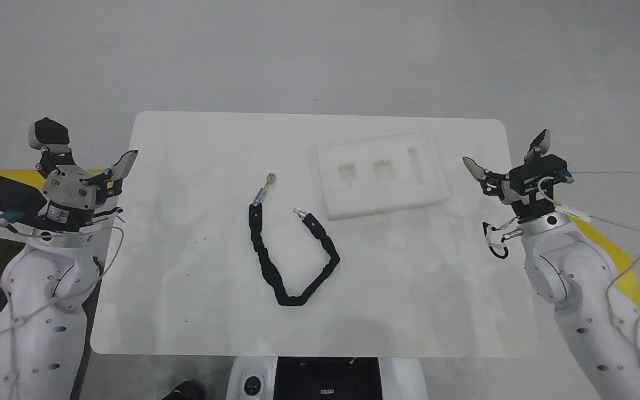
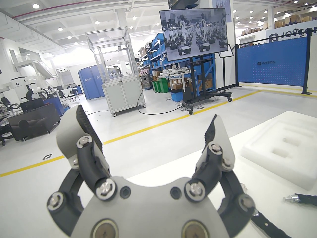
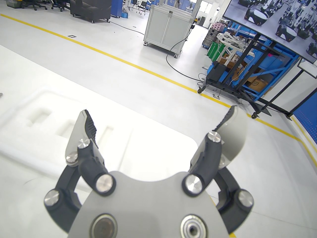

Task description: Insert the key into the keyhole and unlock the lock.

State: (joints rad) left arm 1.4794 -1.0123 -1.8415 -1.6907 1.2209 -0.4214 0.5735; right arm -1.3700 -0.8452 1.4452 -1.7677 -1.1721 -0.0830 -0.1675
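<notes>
The left arm [image 1: 45, 285], along the left edge of the top view, and the right arm [image 1: 575, 285], along the right edge, wear smooth, rounded, glossy white shells, with thin cables [image 1: 492, 240] looping in black and white near the wrists. The left gripper [image 2: 147, 115] and the right gripper [image 3: 159, 111] look alike: each has a flat grey metal plate [image 2: 148, 199] with a scalloped edge, curved black links [image 2: 86, 159] pinned by round silver screws [image 2: 105, 189], and two pale grey fingers [image 2: 65, 130] faced with ribbed black pads [image 2: 85, 122].
</notes>
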